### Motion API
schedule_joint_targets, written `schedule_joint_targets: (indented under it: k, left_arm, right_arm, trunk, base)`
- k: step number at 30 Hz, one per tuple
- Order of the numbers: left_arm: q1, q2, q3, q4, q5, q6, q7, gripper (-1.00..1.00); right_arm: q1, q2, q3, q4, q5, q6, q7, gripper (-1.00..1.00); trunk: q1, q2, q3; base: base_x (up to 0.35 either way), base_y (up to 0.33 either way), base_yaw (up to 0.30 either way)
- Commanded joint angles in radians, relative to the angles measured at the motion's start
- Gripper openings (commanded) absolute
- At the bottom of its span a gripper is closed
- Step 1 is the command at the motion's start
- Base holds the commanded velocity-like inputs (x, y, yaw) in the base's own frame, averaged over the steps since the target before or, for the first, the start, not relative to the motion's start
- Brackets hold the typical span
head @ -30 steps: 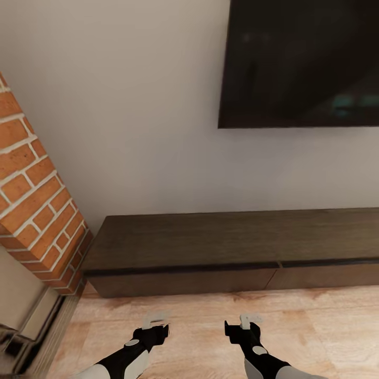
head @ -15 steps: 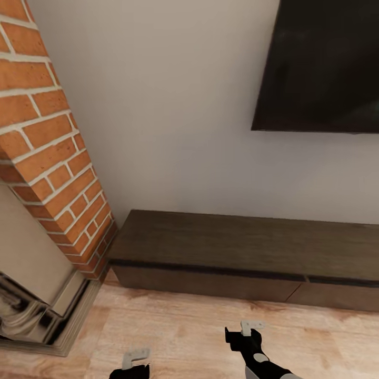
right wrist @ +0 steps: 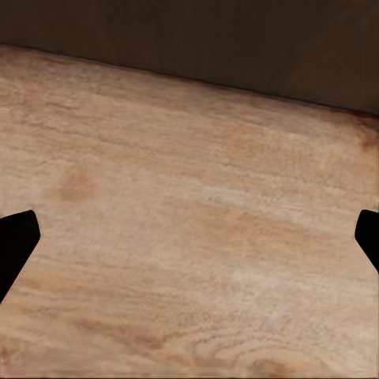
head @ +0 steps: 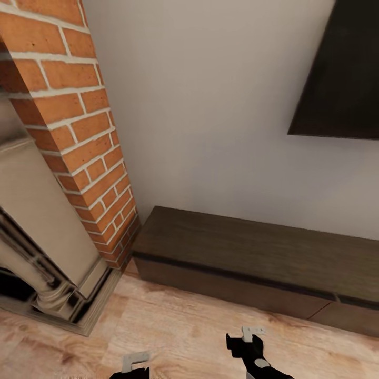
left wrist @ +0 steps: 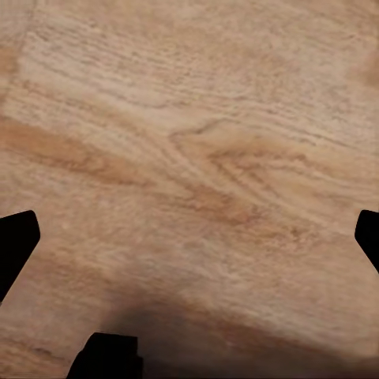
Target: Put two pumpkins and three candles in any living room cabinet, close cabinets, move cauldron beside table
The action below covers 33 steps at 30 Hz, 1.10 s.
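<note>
The cabinet [head: 247, 252] is a long, low dark-brown unit against the white wall, and its drawer fronts sit flush and shut. Its dark front [right wrist: 205, 39] also runs along the far side of the floor in the right wrist view. My left gripper [head: 135, 363] hangs over the wooden floor at the picture's bottom edge. My right gripper [head: 251, 335] hovers over the floor a short way in front of the cabinet. Both are open with nothing between their fingers [left wrist: 17, 241] [right wrist: 16, 241]. The cauldron, the pumpkins and the candles are out of view.
A red brick chimney column [head: 79, 121] stands left of the cabinet, above a pale stone fireplace surround [head: 47, 247] with a stepped base on the floor. A dark wall-mounted screen [head: 342, 79] hangs at the upper right. Light wooden floor [head: 184, 331] lies between me and the cabinet.
The camera has swung left: the cabinet and screen slid right in the picture and more of the fireplace came into view. My left gripper sank to the picture's bottom edge.
</note>
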Motion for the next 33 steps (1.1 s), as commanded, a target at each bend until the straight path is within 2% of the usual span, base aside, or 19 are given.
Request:
schedule_joint_targets:
  k: [1,5,8,18,25,33]
  left_arm:
    - [0.000,-0.002,0.000,0.000,0.000,0.000,0.000,1.00]
    - [0.000,-0.003,0.000,0.000,0.000,0.000,0.000,1.00]
    - [0.001,-0.004,0.000,0.000,0.000,0.000,0.000,1.00]
    - [0.031,-0.006,-0.001,0.000,-0.001,0.001,-0.002,1.00]
    - [0.040,-0.008,-0.001,0.000,-0.001,0.003,-0.053,1.00]
    - [0.041,-0.008,-0.001,0.000,-0.001,0.003,-0.063,1.00]
  right_arm:
    - [0.019,-0.003,0.000,0.019,0.000,0.002,0.003,1.00]
    - [0.030,0.008,0.003,0.022,0.010,-0.002,0.001,1.00]
    - [0.030,0.005,0.001,0.022,0.011,-0.008,-0.002,1.00]
    - [0.038,0.006,-0.001,0.032,-0.010,-0.002,0.005,1.00]
    - [0.045,0.007,-0.002,0.033,-0.013,-0.003,-0.001,1.00]
    - [0.048,0.010,-0.003,0.033,-0.015,-0.003,-0.003,1.00]
  trunk:
    - [0.000,0.000,0.001]
    - [0.000,0.000,0.003]
    - [0.000,0.000,0.005]
    - [0.000,0.000,0.014]
    - [0.000,0.000,0.020]
    - [0.000,0.000,0.027]
  base:
    - [0.000,0.000,0.291]
    - [0.000,0.000,0.291]
    - [0.000,0.000,0.288]
    - [0.000,0.000,0.263]
    - [0.000,0.000,0.248]
    - [0.000,0.000,0.251]
